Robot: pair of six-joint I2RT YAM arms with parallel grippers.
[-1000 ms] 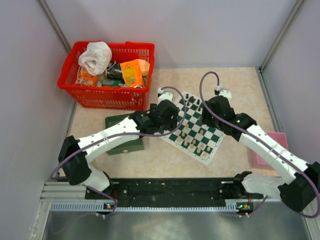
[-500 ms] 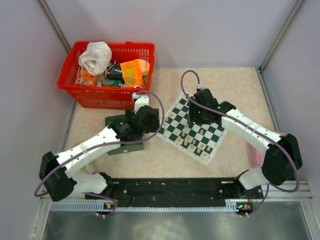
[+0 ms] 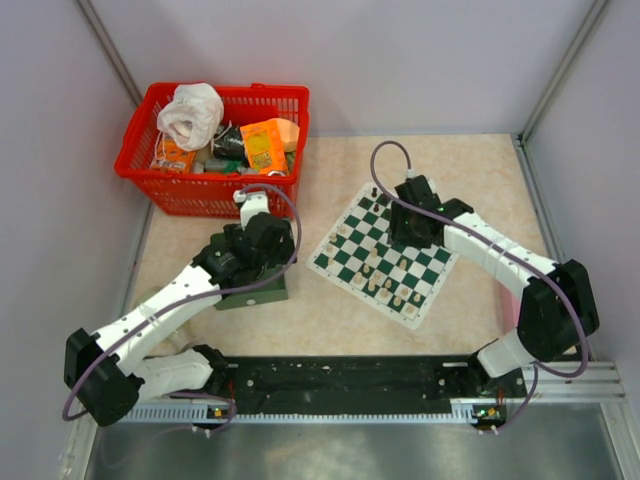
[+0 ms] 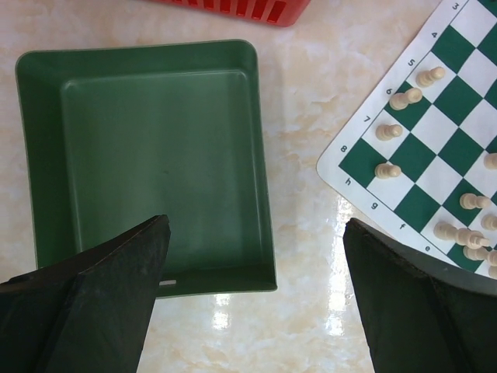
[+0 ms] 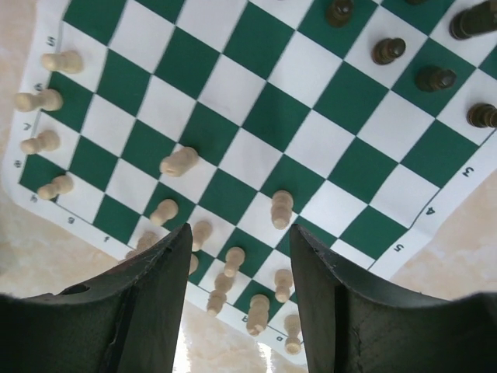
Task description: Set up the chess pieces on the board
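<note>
Red basket [image 3: 210, 190]: far left corner of the table. Left gripper [image 4: 255, 233]: above the green tray [image 4: 155, 140], jaws wide apart, empty. Board [image 3: 345, 262]: flat on the table, right of the tray, set askew. Chess pieces: cream pieces [image 5: 281, 208] and black pieces [image 5: 388, 50] stand on the board. Right gripper [image 5: 241, 233]: above the board, jaws apart, gripping nothing.

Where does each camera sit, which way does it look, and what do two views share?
Top external: fixed above and behind the bases, looking down on the beige table; the white-and-black left arm and right arm show.
Left wrist: on the left arm, looking down at the dark green rectangular tray and a corner of the green-and-white checked board; left jaws wide open below.
Right wrist: on the right arm, looking down at the board; right jaws open below.
Shared: both wrist views show the board's cream-white chess pieces.
</note>
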